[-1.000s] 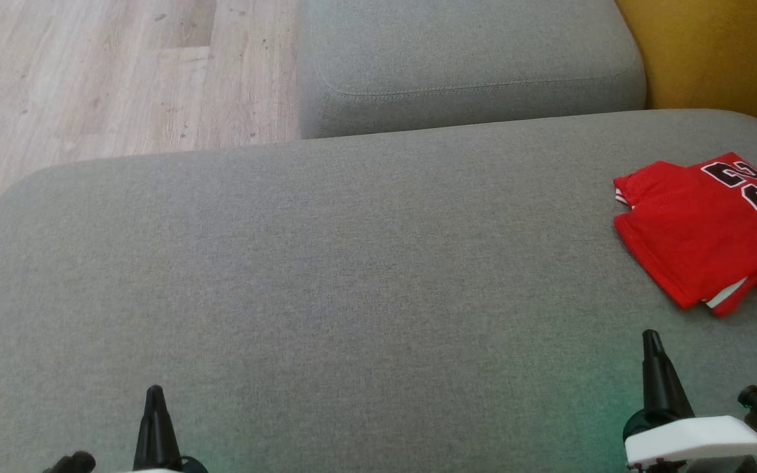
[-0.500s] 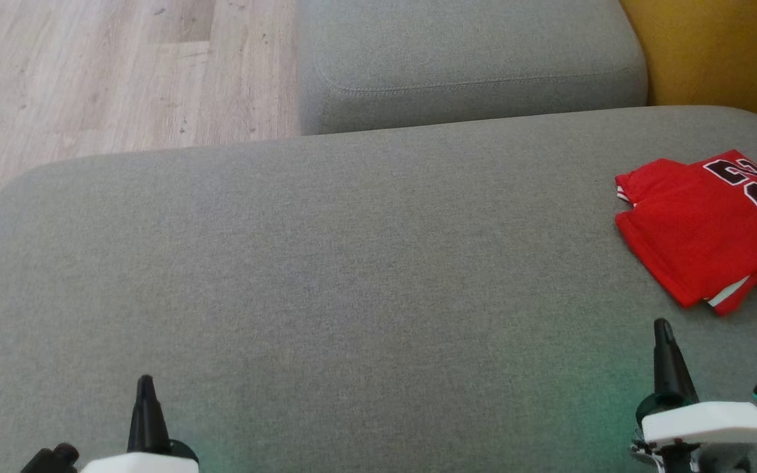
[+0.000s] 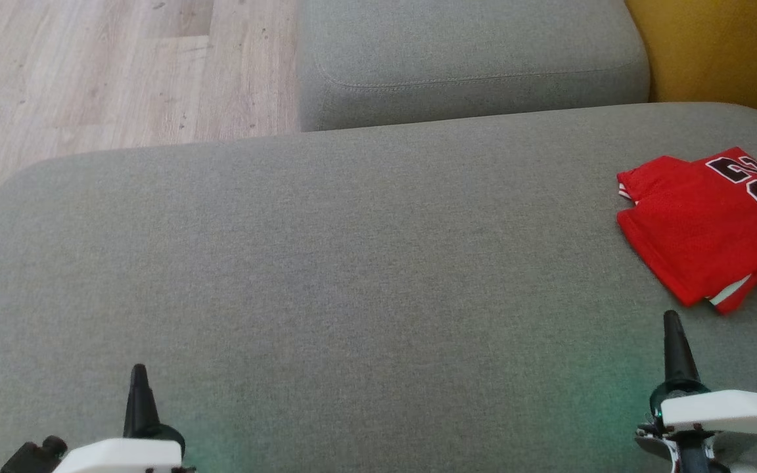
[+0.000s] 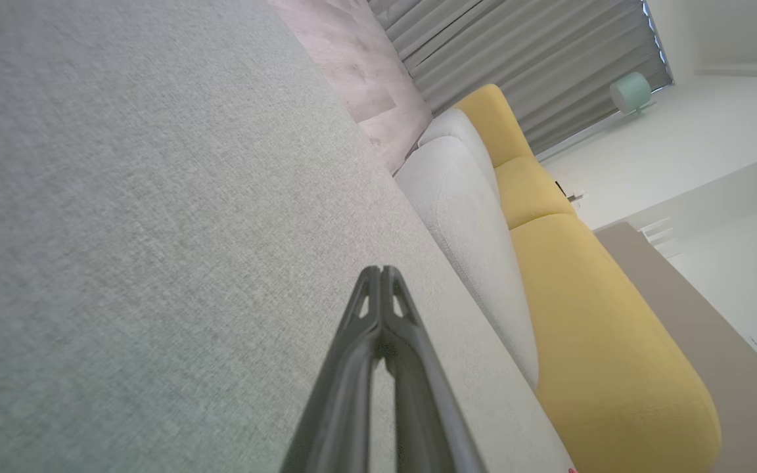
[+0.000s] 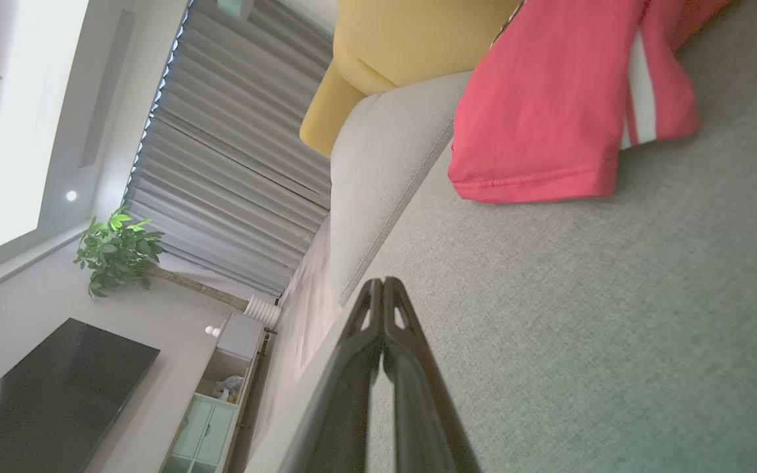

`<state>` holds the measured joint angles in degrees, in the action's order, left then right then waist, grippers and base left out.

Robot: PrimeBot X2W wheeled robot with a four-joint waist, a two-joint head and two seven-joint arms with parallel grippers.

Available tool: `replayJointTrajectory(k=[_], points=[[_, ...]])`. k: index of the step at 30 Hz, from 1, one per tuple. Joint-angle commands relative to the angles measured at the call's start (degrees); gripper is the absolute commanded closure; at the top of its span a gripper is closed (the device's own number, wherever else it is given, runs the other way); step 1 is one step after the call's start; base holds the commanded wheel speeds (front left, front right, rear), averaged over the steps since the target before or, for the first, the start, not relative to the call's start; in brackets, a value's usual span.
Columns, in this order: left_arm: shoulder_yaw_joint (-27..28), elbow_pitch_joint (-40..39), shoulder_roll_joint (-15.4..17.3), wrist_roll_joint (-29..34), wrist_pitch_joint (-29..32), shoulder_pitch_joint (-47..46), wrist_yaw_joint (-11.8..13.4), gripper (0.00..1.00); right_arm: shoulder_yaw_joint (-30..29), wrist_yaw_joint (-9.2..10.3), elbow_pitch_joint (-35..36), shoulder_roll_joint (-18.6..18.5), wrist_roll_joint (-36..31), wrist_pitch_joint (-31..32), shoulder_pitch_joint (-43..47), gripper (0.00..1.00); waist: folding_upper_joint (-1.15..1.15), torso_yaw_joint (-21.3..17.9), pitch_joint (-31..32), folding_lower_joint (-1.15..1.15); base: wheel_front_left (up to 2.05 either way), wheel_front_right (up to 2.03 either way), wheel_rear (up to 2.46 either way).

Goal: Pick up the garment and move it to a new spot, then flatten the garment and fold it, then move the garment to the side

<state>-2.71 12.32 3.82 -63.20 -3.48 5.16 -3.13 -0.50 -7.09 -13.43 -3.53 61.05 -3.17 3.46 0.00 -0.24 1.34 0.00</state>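
One red garment (image 3: 700,236) lies on one couch (image 3: 352,263).

Readable: "23", black digits with white outline, on folded red fabric jersey (image 3: 694,243). No other text.

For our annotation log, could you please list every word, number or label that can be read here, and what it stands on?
"23": black numerals edged in white, on the folded red jersey, in the head view.
No other text can be read.
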Motion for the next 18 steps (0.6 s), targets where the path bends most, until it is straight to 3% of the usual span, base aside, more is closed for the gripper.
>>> replayJointTrajectory(k=[1,18], points=[[1.8,-1.4,0.9,-1.6,0.5,-3.3,-0.6,1.00,0.4,-0.26,1.5,-1.1,1.9,0.4,-3.1,1.00,0.00,0.0,0.0,0.00,0.00,0.00,0.00],[3.7,-0.3,0.8,-12.9,3.4,-6.3,-2.1,1.00,-1.2,-0.31,0.8,-1.1,13.9,3.3,-5.5,1.00,0.00,0.1,-0.6,0.00,0.00,0.00,0.00]])
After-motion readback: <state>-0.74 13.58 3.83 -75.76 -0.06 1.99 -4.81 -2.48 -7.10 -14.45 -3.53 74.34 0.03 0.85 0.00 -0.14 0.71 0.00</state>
